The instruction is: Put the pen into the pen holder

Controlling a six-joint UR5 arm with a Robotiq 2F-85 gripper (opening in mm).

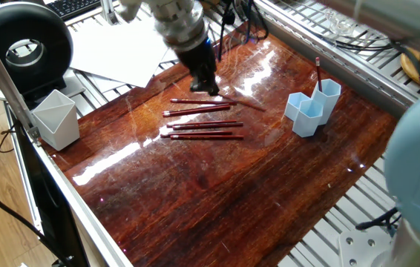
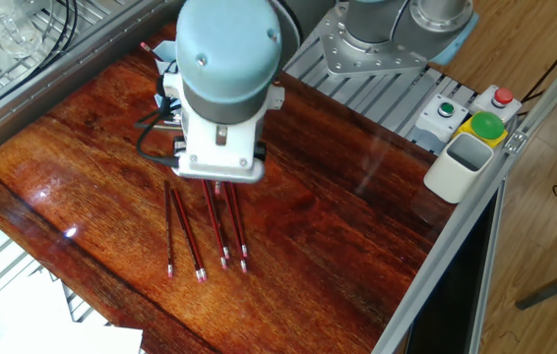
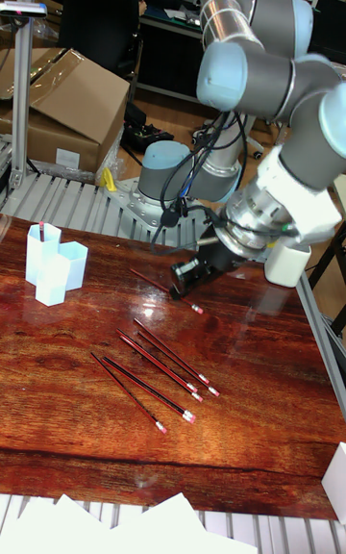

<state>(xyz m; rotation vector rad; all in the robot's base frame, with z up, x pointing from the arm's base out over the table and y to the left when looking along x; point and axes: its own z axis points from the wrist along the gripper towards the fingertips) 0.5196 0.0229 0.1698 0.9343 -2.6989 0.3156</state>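
Note:
The light blue pen holder [image 1: 310, 110] [image 3: 53, 265] stands at the table's right side in one fixed view, with one red pen [image 1: 317, 73] upright in its tallest tube. My gripper [image 1: 210, 87] [image 3: 179, 290] is well above the table, just beyond a row of several red pens [image 1: 202, 122] [image 3: 159, 371] lying flat. It appears shut on another red pen [image 1: 243, 103] [image 3: 195, 307], which sticks out sideways toward the holder. In the other fixed view the arm's wrist [image 2: 221, 88] hides the gripper and most of the holder.
A pale grey-white angular cup [image 1: 56, 119] stands at the table's left edge. A white box [image 2: 461, 162] and a button panel [image 2: 485, 126] sit on the frame beside the table. Paper sheets [image 1: 121, 48] lie beyond the far edge.

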